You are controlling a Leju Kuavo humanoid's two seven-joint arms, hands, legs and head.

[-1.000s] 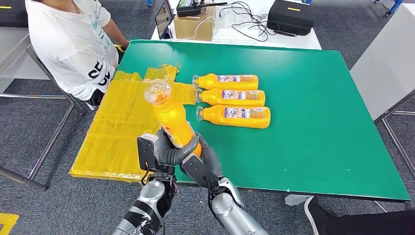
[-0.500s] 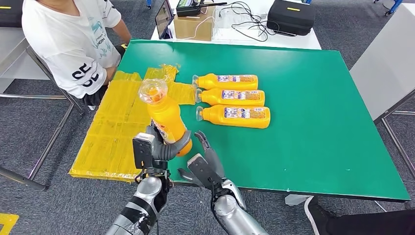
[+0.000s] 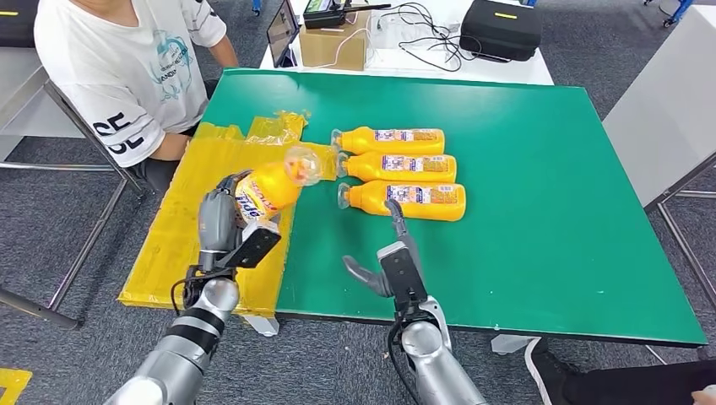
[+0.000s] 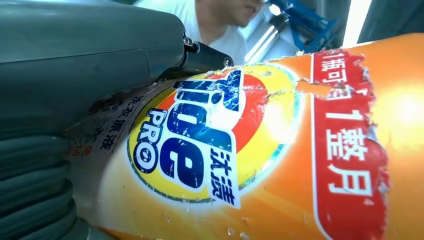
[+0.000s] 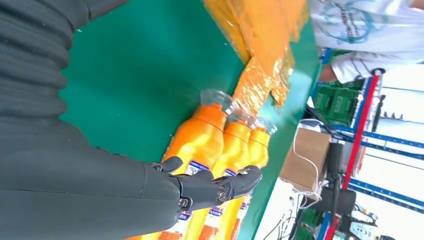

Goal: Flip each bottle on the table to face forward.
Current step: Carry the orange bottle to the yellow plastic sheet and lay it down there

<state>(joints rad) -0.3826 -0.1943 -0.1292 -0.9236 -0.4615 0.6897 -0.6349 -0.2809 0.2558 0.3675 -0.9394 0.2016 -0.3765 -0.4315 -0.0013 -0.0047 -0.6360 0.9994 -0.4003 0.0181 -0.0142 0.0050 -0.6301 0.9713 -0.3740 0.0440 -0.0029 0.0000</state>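
In the lower centre of the head view, the right hand is hovering over the near part of the green surface, its fingers spread apart and holding nothing, the longest reaching toward the nearest lying bottle. To its left, the left hand is gripping an orange detergent bottle by its body above the yellow plastic sheet, the bottle tilted with its clear cap pointing right toward the row. The left wrist view is showing its round blue-lettered label close up beside the thumb. Farther back, in the middle of the frame, three orange bottles are lying side by side, caps pointing left. In the upper left, a person in a white T-shirt is sitting beside the surface.
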